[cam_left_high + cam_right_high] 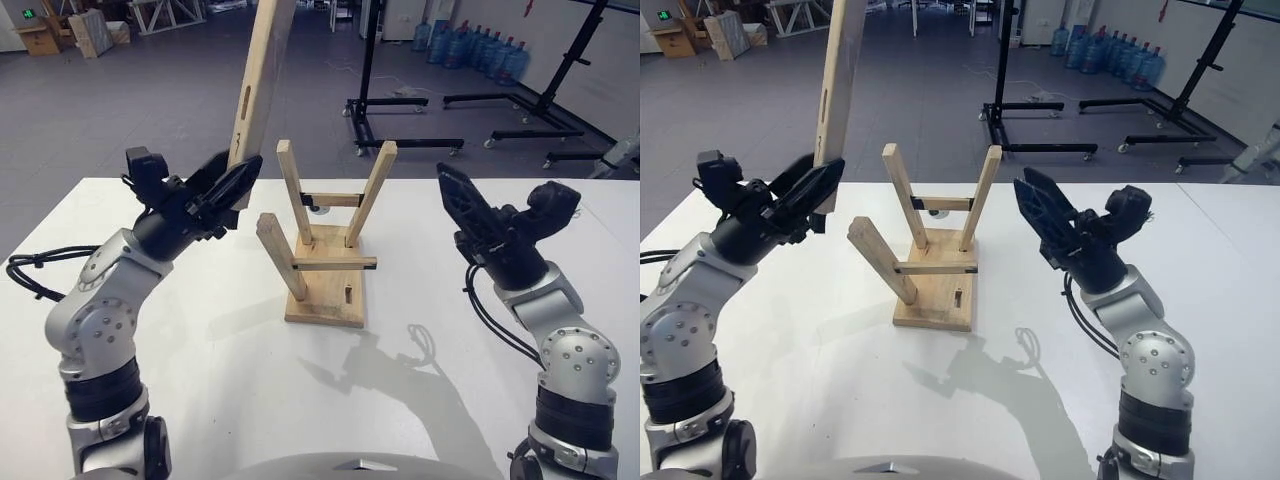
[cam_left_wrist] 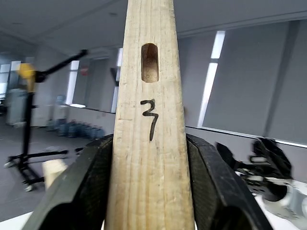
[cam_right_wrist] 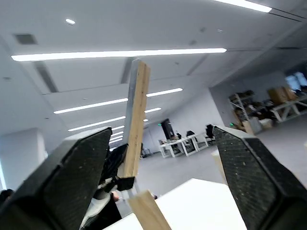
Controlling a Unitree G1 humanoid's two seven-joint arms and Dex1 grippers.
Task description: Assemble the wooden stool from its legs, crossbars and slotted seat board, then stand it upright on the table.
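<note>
Worktop (image 1: 200, 380), white. The part-built stool is lying seat-down near the middle.

- Slotted seat board (image 1: 325, 302): flat on the worktop, with three legs standing up out of it: two rear legs (image 1: 295, 190) (image 1: 372, 190) and one front leg (image 1: 280, 255) that leans outward.
- Two crossbars are fitted: the upper crossbar (image 1: 335, 200) between the rear pair, the other jutting from the front leg at mid-height, its right end free.
- Fourth leg (image 1: 262, 70): held nearly upright in the air, left of the stool. It is pinched near its lower end by the jaws of the left gripper (image 1: 238, 180). A mortise slot (image 2: 149, 62) is seen just above the grip.
- Right gripper (image 1: 1032, 195): raised to the right of the stool, jaws spread wide, nothing between them.

Handling, as judged:
- The wood is bare, stiff and light, and little slip is expected against the dark pads.
- Most of the leg's length stands above the grip, so it could pivot if knocked.
- The joints look only push-fitted. The stool is best steadied at the board or low on a leg, never by a crossbar.
</note>
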